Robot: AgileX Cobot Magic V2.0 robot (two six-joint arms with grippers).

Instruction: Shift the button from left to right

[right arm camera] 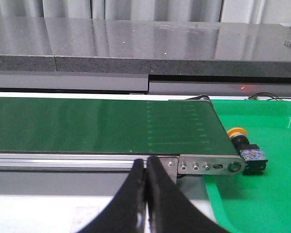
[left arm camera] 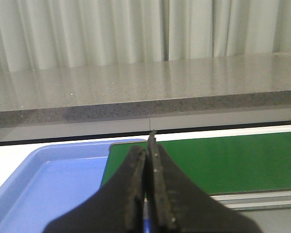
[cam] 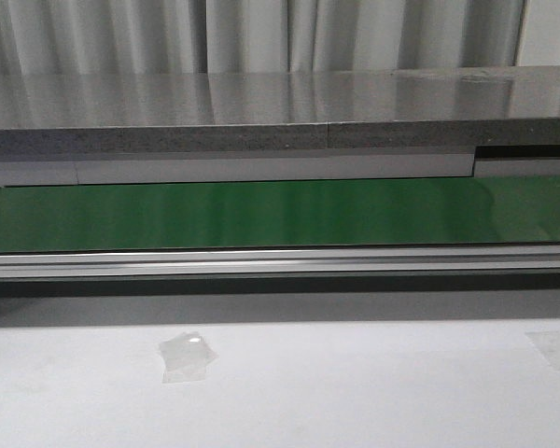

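Green conveyor belt (cam: 280, 213) spans the front view, beyond the pale surface (cam: 355, 392); grey stone counter (cam: 261, 112) and curtains (cam: 261, 33) stand behind the belt. Green tray (right arm camera: 262, 194) sits at the belt's right end and holds the button (right arm camera: 243, 145), lying just beside the belt's end bracket. Blue tray (left arm camera: 48, 189) sits at the belt's left end. Left end effector (left arm camera: 148, 160): fingers pressed together, nothing gripped. Right end effector (right arm camera: 145, 167): likewise closed, empty.

button (right arm camera: 238, 135) apparently in tray (right arm camera: 262, 204), beside conveyor (right arm camera: 102, 127)
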